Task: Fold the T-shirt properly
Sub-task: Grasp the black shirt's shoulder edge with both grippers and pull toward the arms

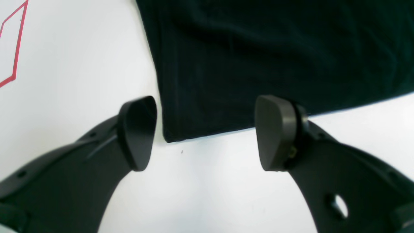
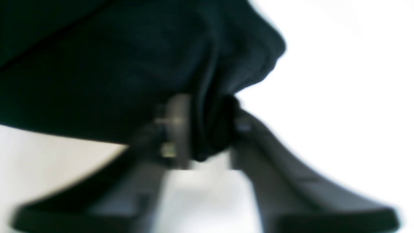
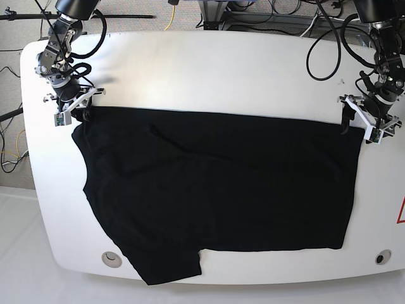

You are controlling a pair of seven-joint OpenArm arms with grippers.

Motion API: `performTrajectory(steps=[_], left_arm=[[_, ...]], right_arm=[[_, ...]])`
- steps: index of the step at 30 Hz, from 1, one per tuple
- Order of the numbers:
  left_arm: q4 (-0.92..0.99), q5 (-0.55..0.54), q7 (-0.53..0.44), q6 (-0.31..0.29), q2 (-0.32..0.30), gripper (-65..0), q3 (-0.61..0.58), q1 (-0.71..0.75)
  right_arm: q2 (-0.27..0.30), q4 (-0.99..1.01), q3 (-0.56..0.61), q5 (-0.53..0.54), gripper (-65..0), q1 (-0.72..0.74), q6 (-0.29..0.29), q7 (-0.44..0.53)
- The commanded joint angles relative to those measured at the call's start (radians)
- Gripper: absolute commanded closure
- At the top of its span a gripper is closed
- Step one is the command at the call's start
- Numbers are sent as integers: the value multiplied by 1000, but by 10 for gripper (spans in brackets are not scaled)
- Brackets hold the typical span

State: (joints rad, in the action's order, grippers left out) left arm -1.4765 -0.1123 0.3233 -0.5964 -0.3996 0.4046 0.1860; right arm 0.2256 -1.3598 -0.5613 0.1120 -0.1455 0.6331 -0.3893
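Observation:
The black T-shirt (image 3: 221, 183) lies spread flat on the white table (image 3: 209, 69), a sleeve hanging toward the front edge. In the base view, my right gripper (image 3: 73, 107) is at the shirt's far left corner. The blurred right wrist view shows this gripper (image 2: 207, 129) closing on a bunched fold of the T-shirt (image 2: 97, 64). My left gripper (image 3: 361, 121) is at the far right corner. It stands open (image 1: 207, 132) above the table, its fingers (image 1: 275, 132) straddling the corner edge of the T-shirt (image 1: 258, 58), nothing pinched.
A red tape outline (image 1: 14, 48) marks the table beside the left gripper and shows at the table's right edge as a red tape outline (image 3: 401, 212). Two round holes (image 3: 112, 256) sit near the front corners. Cables (image 3: 323, 38) trail at the back.

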Motion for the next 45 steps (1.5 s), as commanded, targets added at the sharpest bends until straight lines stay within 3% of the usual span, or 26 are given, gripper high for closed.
performTrajectory(steps=[1, 20, 24, 26, 32, 45], left_arm=[[1, -11, -26, 13, -22, -446, 6, -7], [150, -14, -25, 30, -17, -459, 12, -76], [159, -10, -20, 54, -18, -459, 15, -88], [163, 1, -15, 98, -21, -457, 14, -106], [161, 5, -12, 129, -23, -458, 19, -116], [218, 6, -24, 118, -23, -461, -10, -131]], right_arm=[[11, -4, 0, -26, -5, 1, -3, -32], [-7, -20, 1, -13, 0, -4, 1, -27], [-8, -23, 0, -14, -1, -4, -1, -27], [-3, -22, 1, -17, 0, -4, -3, -30], [-3, -26, -1, -15, 0, -4, -3, -32], [-5, -22, 4, -15, -6, -6, 0, -24]])
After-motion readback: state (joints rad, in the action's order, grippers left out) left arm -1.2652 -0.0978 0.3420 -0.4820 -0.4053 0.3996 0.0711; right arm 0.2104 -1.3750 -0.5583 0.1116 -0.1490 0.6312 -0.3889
